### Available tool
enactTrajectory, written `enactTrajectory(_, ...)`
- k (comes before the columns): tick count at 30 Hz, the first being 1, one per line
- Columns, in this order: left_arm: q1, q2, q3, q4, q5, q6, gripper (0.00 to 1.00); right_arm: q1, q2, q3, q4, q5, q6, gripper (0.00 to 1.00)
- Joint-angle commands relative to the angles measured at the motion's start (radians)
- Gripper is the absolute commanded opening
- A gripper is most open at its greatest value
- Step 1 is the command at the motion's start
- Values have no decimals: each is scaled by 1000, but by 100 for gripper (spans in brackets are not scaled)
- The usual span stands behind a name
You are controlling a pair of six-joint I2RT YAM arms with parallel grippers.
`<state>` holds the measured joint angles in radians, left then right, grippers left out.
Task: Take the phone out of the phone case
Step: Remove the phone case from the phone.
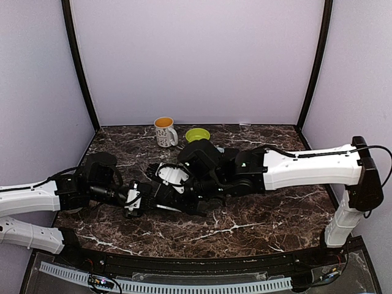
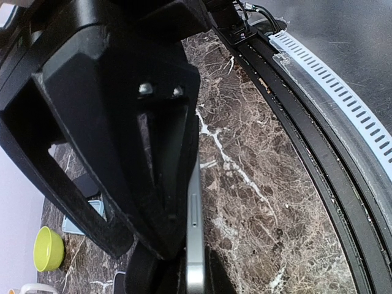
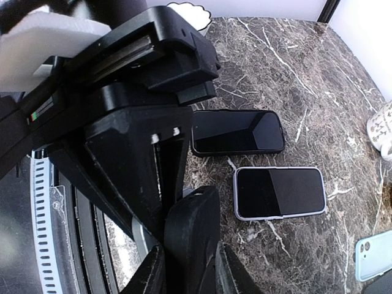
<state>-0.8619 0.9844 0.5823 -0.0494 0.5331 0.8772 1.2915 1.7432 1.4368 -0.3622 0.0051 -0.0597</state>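
Just in front of the green bowl [image 1: 197, 134], on its side toward the arm bases, the two arms meet well above the dark marble table [image 1: 263, 226]; the left gripper [image 2: 174, 245] is clamped tight, its black fingers pressed on the silver edge of a phone [image 2: 195, 226], which stands on edge with a slim side button showing; whether a case is on that phone cannot be told from the left wrist view; the right gripper [image 3: 168, 233] reaches in from the other side with its jaws only a little apart; a bit of silver-grey edge shows between them, but whether they actually grip it cannot be told; a pale blue phone case [image 3: 375, 254] lies flat just beside the bowl, on its near side; farther from the bowl than that case, two more phones lie flat and side by side without touching, one in a black case [image 3: 237, 131] and one with a pale rim [image 3: 278, 192], both screen up and dark; a white patterned mug [image 1: 164, 131] with an orange inside stands upright just left of the bowl, apart from it; in the top view the held phone's silver edge shows between the two grippers, in front of the bowl.
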Motion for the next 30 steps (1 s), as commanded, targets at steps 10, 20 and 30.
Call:
enactTrajectory(10,-6,-32,22,162,71,-7,0,37,48,20,-54,42,-23,27)
enactTrajectory(20,-6,-39,18,164,35,4,0,36,16,-49,0,-57,31,17)
enactTrajectory(30,-6,-50,9,193,-49,19,0,36,-13,-100,11,-73,59,12)
